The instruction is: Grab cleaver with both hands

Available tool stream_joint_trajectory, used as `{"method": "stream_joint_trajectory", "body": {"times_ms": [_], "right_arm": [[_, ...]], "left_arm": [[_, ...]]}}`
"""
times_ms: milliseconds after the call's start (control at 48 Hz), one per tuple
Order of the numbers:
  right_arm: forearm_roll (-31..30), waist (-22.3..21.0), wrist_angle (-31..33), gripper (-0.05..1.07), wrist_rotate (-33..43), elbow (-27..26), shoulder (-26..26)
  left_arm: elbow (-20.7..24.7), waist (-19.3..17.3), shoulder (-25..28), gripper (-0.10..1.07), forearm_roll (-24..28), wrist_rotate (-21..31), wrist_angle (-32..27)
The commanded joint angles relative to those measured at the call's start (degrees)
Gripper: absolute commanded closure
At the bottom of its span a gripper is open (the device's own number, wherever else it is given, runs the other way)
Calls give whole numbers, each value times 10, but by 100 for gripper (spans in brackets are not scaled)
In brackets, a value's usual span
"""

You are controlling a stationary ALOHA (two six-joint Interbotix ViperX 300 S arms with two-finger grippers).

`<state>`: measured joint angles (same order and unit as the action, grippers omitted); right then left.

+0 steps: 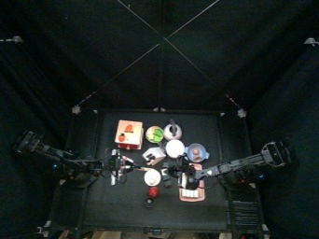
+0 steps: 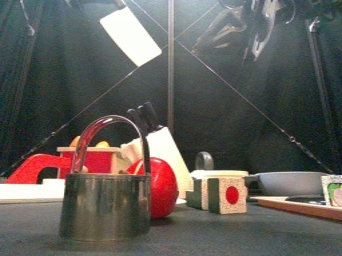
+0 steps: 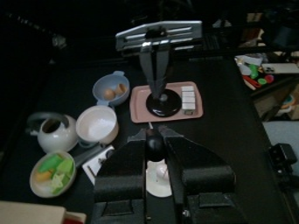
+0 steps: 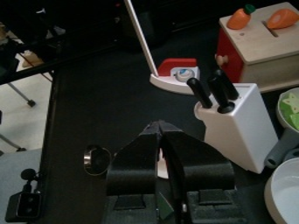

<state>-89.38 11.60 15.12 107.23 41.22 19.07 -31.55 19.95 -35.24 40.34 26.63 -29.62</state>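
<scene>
The cleaver is held up in the air. Its white blade (image 2: 130,37) shows tilted at the upper left of the front view. In the right wrist view my right gripper (image 4: 165,131) is not holding it. My left gripper (image 3: 153,142) has its jaws closed around a black handle with a white part behind it. The right arm (image 2: 247,30) hangs at the upper right of the front view. In the top view both grippers reach in toward the table's middle, from left (image 1: 130,168) and right (image 1: 176,169), but stay apart.
Below stand a white knife block (image 4: 239,122), a metal pail (image 2: 107,200), a red apple (image 2: 160,187), a wooden toy box (image 1: 127,133), a kettle (image 3: 52,133), a white bowl (image 3: 96,125), a blue bowl (image 3: 111,86), a cream bowl with green food in it and a pink tray (image 3: 170,101).
</scene>
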Motion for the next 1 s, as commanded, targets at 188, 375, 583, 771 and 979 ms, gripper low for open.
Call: {"method": "stream_joint_trajectory", "body": {"times_ms": [188, 375, 583, 771, 979], "right_arm": [[2, -1, 0, 64, 4, -2, 18], [5, 0, 0, 64, 1, 5, 25], [0, 2, -3, 64, -1, 18, 25], [0, 3, -3, 63, 1, 6, 19], [21, 3, 0, 59, 5, -9, -7]], "left_arm": [[-116, -140, -40, 59, -11, -13, 358], [-243, -237, -64, 59, -87, -20, 527], [-330, -267, -57, 59, -71, -52, 648], [-368, -268, -11, 59, -71, -107, 688], [-354, -273, 102, 59, -99, -153, 723]]}}
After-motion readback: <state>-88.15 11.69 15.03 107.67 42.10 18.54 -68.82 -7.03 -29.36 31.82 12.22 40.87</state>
